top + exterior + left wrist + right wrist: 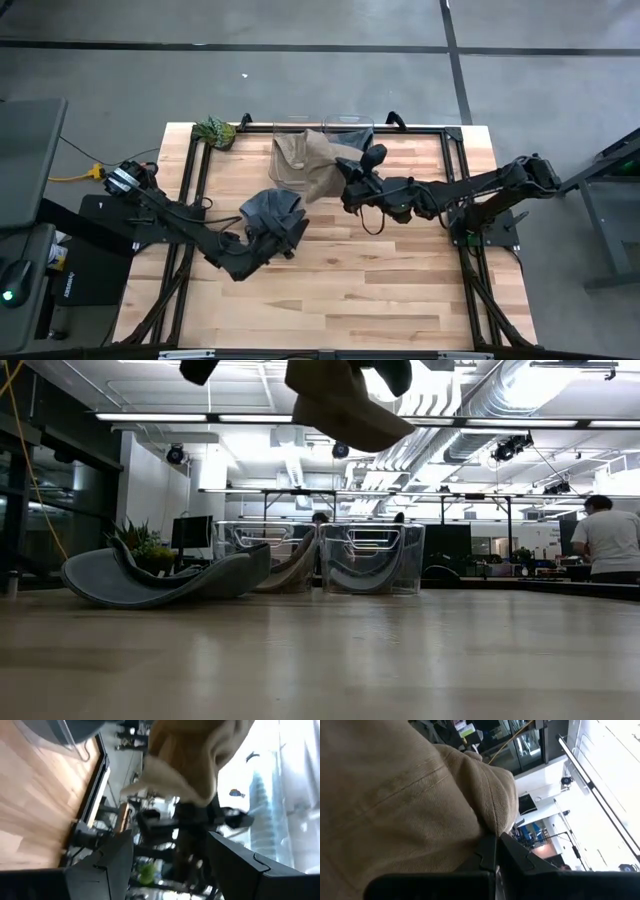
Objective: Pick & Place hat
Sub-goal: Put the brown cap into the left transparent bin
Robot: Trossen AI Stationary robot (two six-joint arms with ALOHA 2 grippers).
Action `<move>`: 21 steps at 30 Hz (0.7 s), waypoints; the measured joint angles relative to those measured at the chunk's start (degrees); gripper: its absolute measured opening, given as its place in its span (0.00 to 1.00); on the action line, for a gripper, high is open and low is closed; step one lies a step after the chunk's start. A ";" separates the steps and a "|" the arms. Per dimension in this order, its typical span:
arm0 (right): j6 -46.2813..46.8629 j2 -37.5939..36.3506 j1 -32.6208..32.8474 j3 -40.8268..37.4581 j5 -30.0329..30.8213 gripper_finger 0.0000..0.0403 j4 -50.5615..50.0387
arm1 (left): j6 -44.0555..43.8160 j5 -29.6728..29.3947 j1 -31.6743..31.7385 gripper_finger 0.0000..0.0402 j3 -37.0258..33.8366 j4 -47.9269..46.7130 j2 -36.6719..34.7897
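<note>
No words, numbers or signs are showing clearly enough to read in any of the views. Nothing on the table, the hats or the arms is showing letters.

A limp tan hat (322,165) hangs lifted above the table, beside clear bins.

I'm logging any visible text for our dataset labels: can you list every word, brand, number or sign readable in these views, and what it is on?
None can be read.
Tan hat, held by the right pincer: no label shows.
Grey hat on the table: no print shows.
Clear bins: no markings legible.
</note>
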 joint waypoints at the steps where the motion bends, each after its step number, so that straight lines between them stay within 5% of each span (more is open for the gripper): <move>1: 0.01 0.00 0.00 0.00 -0.19 0.00 0.00 | -0.95 -1.12 0.03 0.57 0.00 0.03 0.00; 6: 0.01 0.00 -0.33 0.00 -0.38 0.00 0.02 | -10.10 -6.45 0.02 0.57 -0.04 -7.00 0.00; 11: 0.01 0.00 -0.33 0.00 -0.36 0.00 0.02 | -29.55 -8.46 0.44 0.57 -0.09 -18.04 0.02; 16: -0.43 0.00 -0.31 0.00 -0.62 0.00 -0.01 | -48.30 -2.67 1.93 0.57 -0.09 -24.94 0.04; 21: -0.49 0.00 -0.31 0.00 -0.58 0.00 -0.48 | -52.62 6.03 4.88 0.57 -0.09 -24.18 0.04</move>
